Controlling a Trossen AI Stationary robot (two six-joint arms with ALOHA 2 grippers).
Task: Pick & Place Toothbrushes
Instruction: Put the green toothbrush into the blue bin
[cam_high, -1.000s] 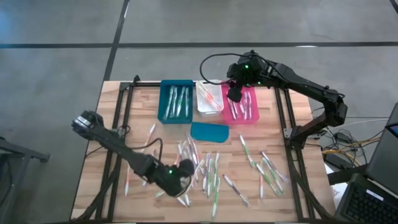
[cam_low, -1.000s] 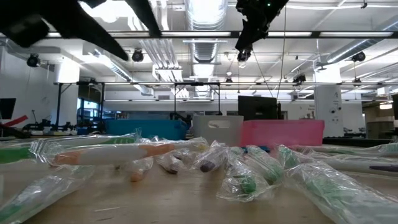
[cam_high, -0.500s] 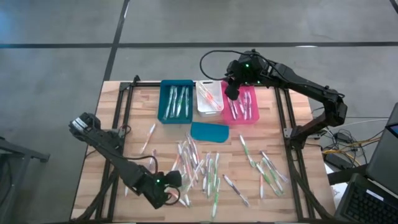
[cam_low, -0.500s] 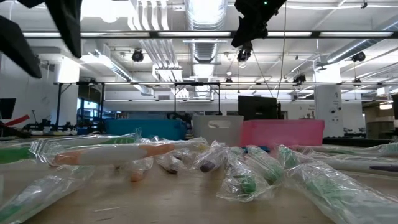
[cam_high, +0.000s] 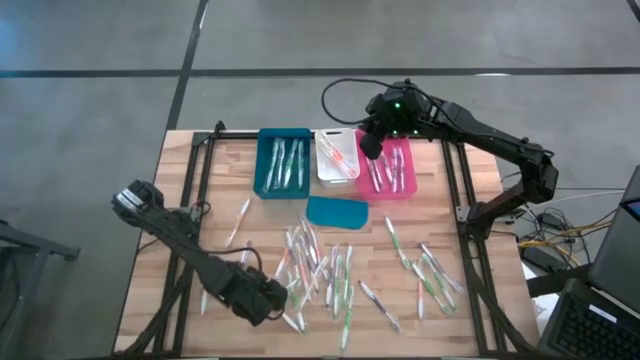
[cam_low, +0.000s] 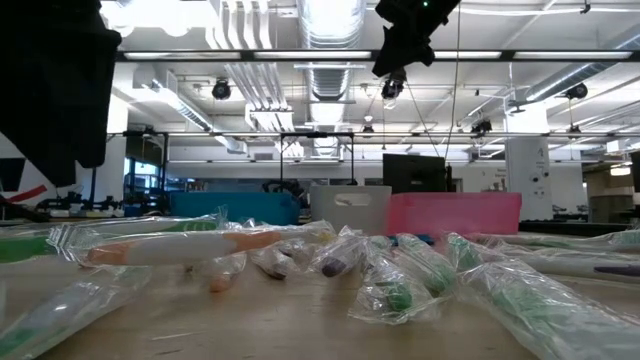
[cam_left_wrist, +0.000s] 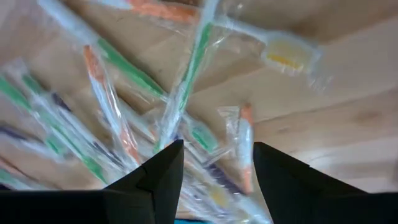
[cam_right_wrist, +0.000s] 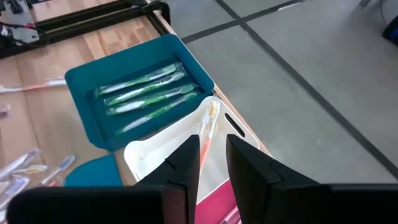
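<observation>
A slatted wooden table (cam_high: 470, 320) stands on a grey concrete floor, with an open workshop hall visible beyond it in the low view. Wrapped toothbrushes (cam_high: 330, 270), white with green, pink or orange accents, lie scattered across its middle; others fill the teal bin (cam_high: 283, 162), white bin (cam_high: 336, 158) and pink bin (cam_high: 390, 170) at the far edge. The left gripper (cam_left_wrist: 214, 165) hangs open and empty over the pile. The right gripper (cam_right_wrist: 214, 155) hovers above the bins, fingers narrowly apart, nothing held. Only its wrist view shows green brushes in the teal bin clearly.
</observation>
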